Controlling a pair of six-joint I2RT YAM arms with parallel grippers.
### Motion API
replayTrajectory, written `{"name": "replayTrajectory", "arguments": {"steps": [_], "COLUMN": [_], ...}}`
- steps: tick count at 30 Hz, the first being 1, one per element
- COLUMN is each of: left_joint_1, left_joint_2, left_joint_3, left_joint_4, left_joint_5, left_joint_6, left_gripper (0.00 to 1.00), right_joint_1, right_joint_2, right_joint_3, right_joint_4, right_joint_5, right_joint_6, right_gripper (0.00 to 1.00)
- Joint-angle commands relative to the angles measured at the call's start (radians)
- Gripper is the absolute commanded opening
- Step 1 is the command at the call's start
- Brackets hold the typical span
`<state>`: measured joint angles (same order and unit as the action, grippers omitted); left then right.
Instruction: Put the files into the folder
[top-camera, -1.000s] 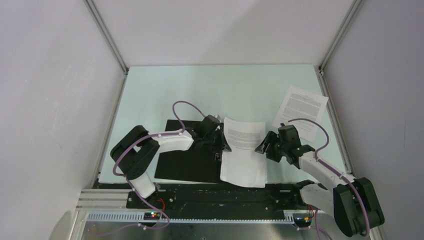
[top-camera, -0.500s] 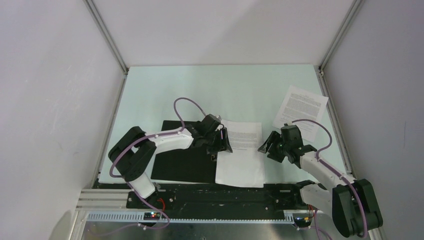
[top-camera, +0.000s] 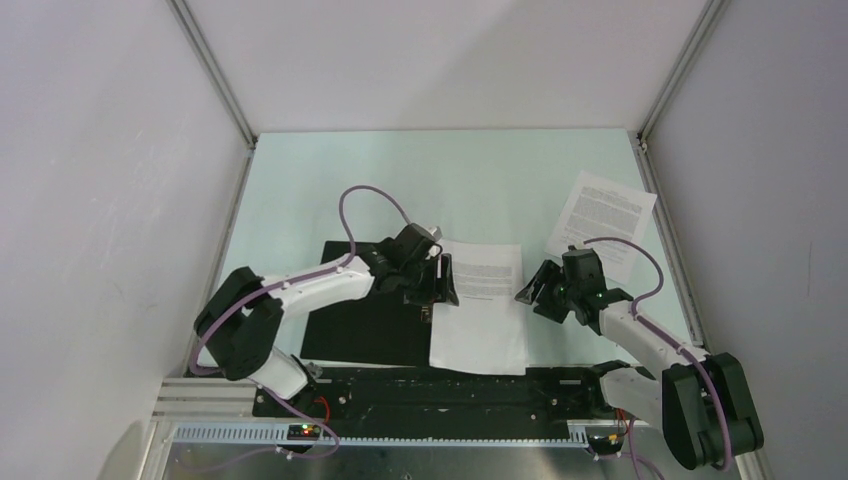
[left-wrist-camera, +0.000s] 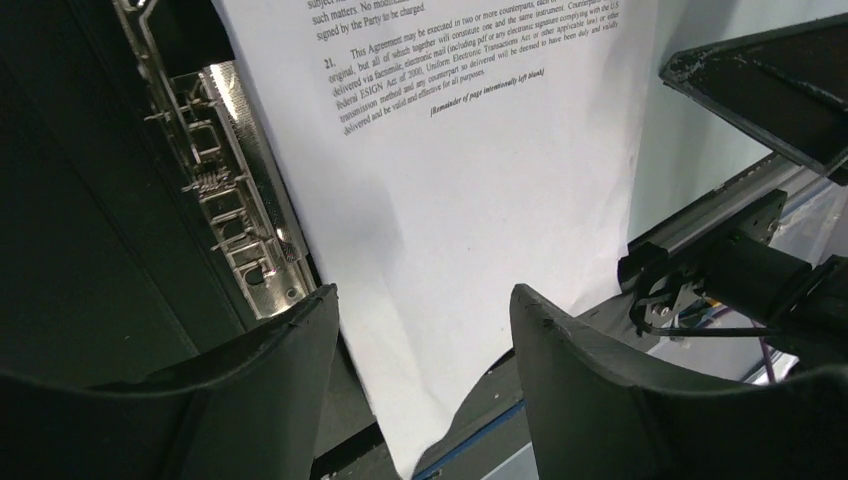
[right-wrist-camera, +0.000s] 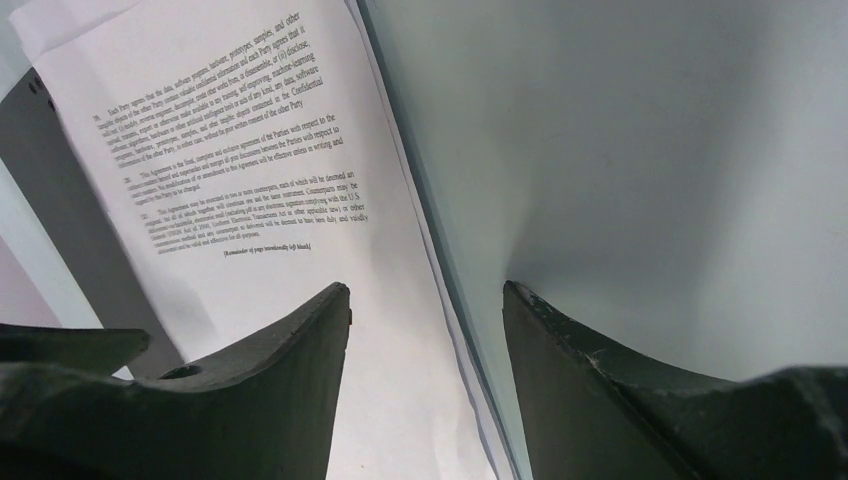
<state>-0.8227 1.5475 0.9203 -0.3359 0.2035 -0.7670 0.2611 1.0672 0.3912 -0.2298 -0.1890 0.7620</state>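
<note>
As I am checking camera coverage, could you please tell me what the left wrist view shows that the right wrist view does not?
Only the left wrist view shows the metal clip of the folder. Only the right wrist view shows paragraphs higher up the page. Both show the printed sheet past the open, empty left claw and right claw.

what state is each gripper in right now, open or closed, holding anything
left gripper: open, holding nothing, jaws apart above the printed sheet
right gripper: open, holding nothing
</note>
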Motion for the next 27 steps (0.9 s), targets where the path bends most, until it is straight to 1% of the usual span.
{"name": "replayTrajectory", "arguments": {"steps": [1,5,7,8,9,10,14,21,27], "left_joint_1": [-0.008,-0.009,-0.010,-0.009,-0.009,-0.010,-0.028,-0.070,-0.088], "left_joint_2": [-0.082,-0.144,-0.167,-0.174,-0.182,-0.183,-0.178,-0.070,-0.003], "left_joint_3": [-0.003,-0.051,-0.082,-0.095,-0.114,-0.123,-0.157,-0.116,-0.067], "left_joint_4": [-0.054,-0.077,-0.084,-0.085,-0.085,-0.085,-0.083,-0.073,-0.067], "left_joint_5": [-0.065,-0.104,-0.119,-0.125,-0.132,-0.135,-0.146,-0.177,-0.181], "left_joint_6": [0.044,0.044,0.040,0.037,0.035,0.034,0.025,0.021,0.024], "left_gripper": [0.67,0.63,0.58,0.51,0.48,0.41,0.24,0.09,0.05], "right_joint_1": [-0.001,0.003,0.009,0.011,0.016,0.018,0.026,0.030,0.026], "right_joint_2": [0.017,0.026,0.031,0.032,0.033,0.035,0.045,0.046,0.028], "right_joint_3": [0.018,0.020,0.022,0.025,0.026,0.027,0.035,0.037,0.037], "right_joint_4": [0.006,0.015,0.018,0.018,0.019,0.020,0.021,0.008,-0.009], "right_joint_5": [0.009,0.005,0.005,0.010,0.013,0.014,0.023,0.038,0.045], "right_joint_6": [-0.022,-0.024,-0.024,-0.023,-0.023,-0.023,-0.021,-0.022,-0.028], "right_gripper": [0.63,0.63,0.63,0.63,0.62,0.62,0.62,0.61,0.60]}}
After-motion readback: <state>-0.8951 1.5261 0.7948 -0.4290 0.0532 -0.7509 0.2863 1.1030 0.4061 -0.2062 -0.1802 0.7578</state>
